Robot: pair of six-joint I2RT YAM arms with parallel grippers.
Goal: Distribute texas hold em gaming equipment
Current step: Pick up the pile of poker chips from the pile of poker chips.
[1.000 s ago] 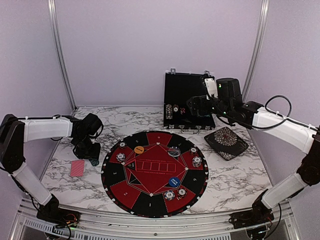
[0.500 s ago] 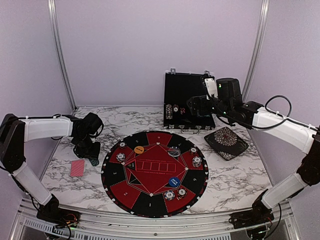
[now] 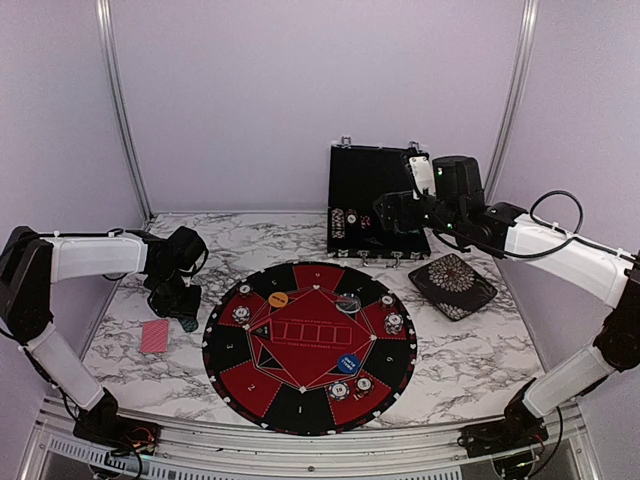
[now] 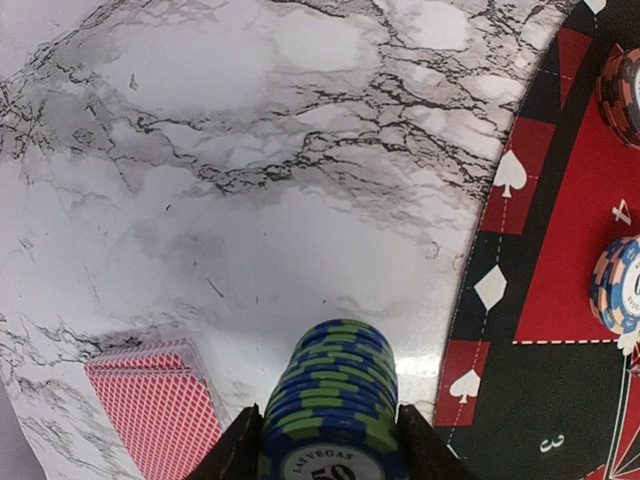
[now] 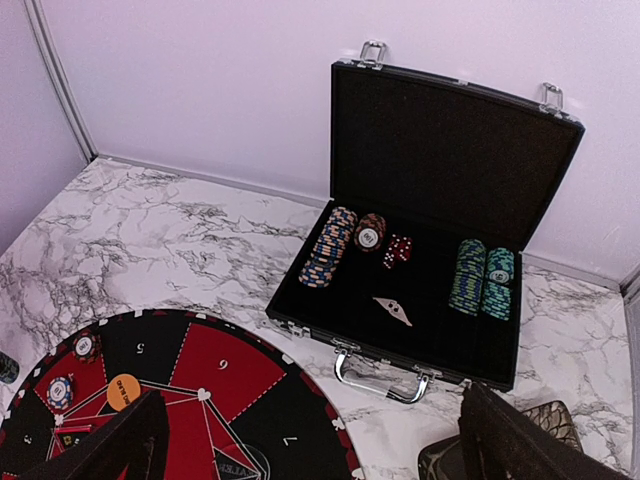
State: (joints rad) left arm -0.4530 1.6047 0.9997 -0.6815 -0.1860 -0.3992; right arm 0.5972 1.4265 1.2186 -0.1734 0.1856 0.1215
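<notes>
A stack of blue-and-green poker chips sits between the fingers of my left gripper, which is shut on it. That gripper hangs low over the marble just left of the mat. A red-backed deck of cards lies on the marble beside it, also seen as the deck from above. Small chip stacks, an orange button and a blue button rest on the round mat. My right gripper is open and empty, up above the case front.
The open black case at the back holds chip stacks, red dice and a small silver piece. A black patterned dish sits right of the mat. Walls stand close on three sides.
My left gripper's fingers have drawn in on the chip stack. Neither arm has visibly moved.
</notes>
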